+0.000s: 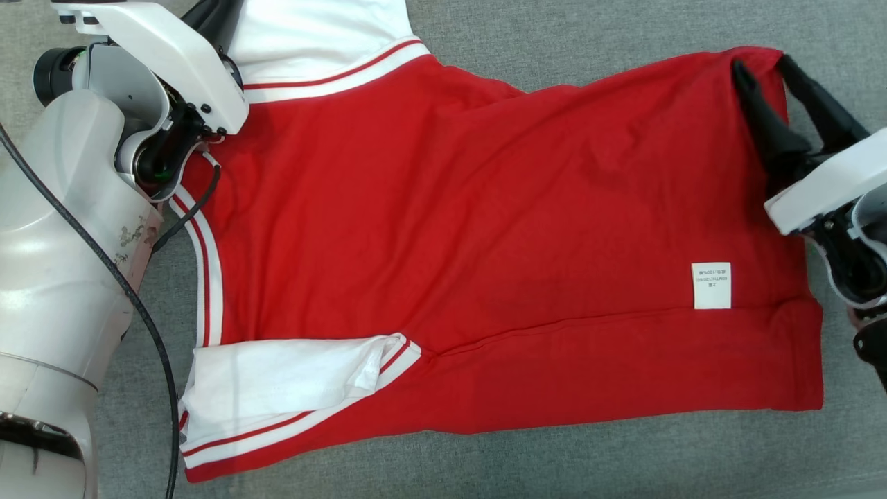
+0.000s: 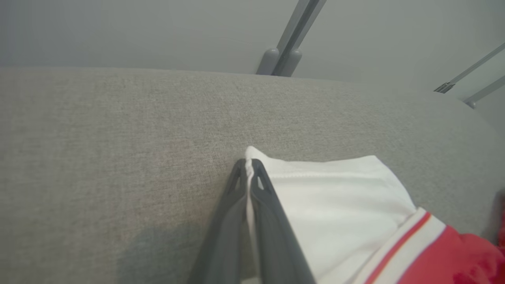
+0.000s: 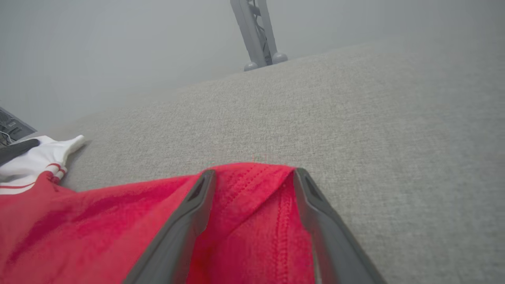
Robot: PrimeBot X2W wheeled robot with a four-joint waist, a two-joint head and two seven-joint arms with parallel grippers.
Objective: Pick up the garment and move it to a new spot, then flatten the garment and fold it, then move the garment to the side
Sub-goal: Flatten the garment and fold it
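The red garment [image 1: 443,229], with white sleeves and red-striped white trim, lies spread across the grey padded surface [image 1: 624,464]. A white label [image 1: 711,285] shows near its right end. The near sleeve [image 1: 277,381] is folded onto the body. At the top left, my left gripper [image 1: 220,17] is shut on the edge of the far white sleeve [image 2: 335,197], which is pinched between the tips of the gripper [image 2: 247,165]. My right gripper [image 1: 762,64] is open at the garment's far right corner. Its fingers straddle the red hem [image 3: 256,197], and the gripper [image 3: 254,173] rests low on the cloth.
A black cable [image 1: 138,312] hangs along my left arm beside the garment's collar end. Beyond the surface's far edge stand grey metal frame legs [image 2: 282,55] [image 3: 256,39]. A dark device [image 3: 10,124] sits at the far left of the right wrist view.
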